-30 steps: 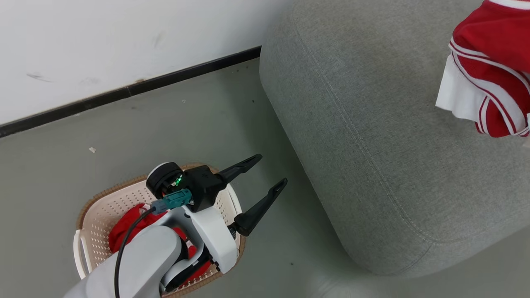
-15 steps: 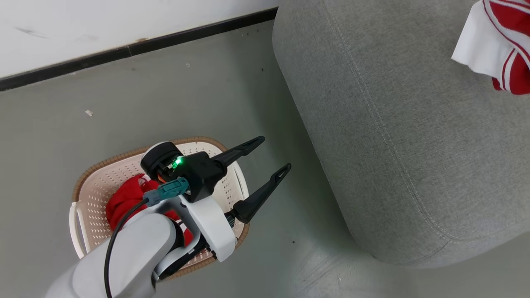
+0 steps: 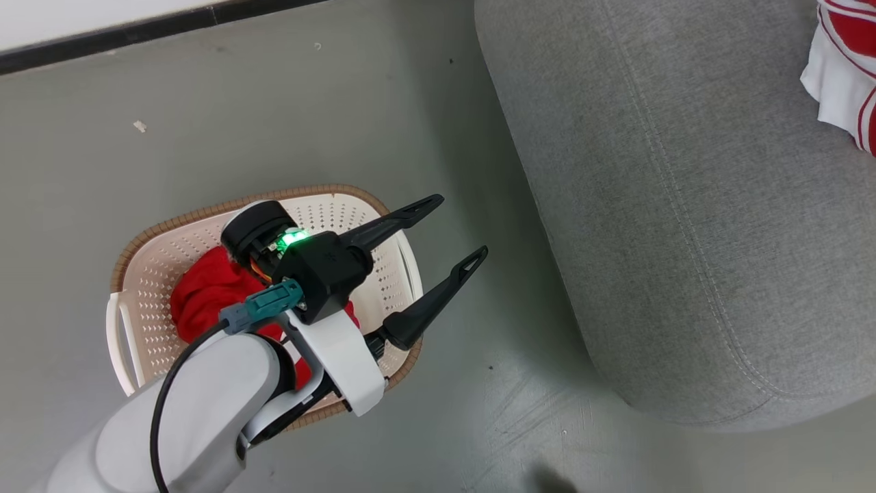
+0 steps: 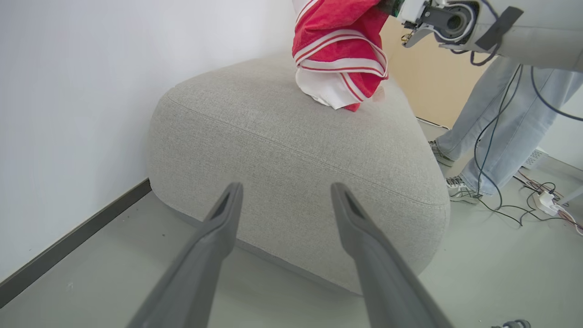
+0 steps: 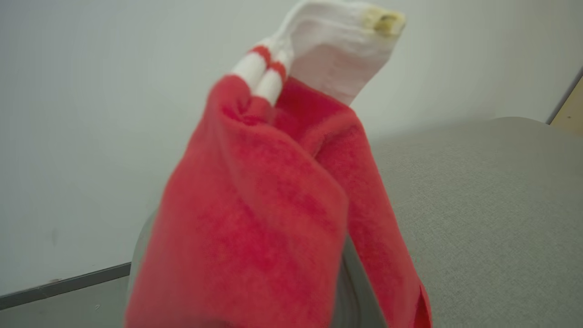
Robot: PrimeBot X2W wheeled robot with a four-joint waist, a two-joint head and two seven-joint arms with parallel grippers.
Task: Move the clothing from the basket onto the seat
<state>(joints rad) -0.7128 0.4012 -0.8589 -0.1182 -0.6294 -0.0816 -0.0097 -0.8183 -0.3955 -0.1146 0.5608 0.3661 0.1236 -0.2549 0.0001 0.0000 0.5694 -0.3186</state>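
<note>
My head and right jaws have dipped. My left jaws still stand spread over the basket, red clothing left inside. My right jaws pinch a garment above the seat, ready for release.

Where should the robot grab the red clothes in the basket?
Pinch the bunched-up hump of the red garment, coming straight down from above: the basket has walls that fence it in on every side, and only the top is open. The left gripper is open.

Beyond the spread left end effector, red-and-white clothing hangs over the seat.
</note>
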